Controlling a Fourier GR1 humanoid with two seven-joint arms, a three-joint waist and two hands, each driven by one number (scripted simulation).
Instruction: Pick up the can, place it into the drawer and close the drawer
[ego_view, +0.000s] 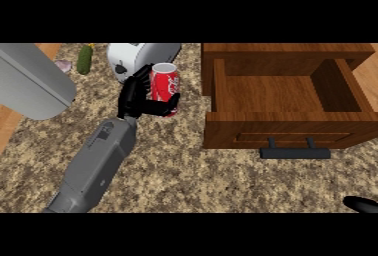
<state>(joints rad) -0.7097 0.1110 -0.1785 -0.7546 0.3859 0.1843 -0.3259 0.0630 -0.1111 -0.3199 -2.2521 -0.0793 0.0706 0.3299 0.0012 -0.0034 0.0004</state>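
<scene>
Head view. Item: red cylindrical metal drink can (165, 82), upright, long axis near vertical, on the speckled stone counter, before a white toaster (133, 56). Holder: left hand (136, 99), fingers and thumb curled round the can's side. Destination: open brown wooden drawer (244, 126), just right of the can. Right hand (360, 204): near right corner, well apart.

One head view looks steeply down, close over the counter (192, 175) and open drawer (288, 131)
</scene>
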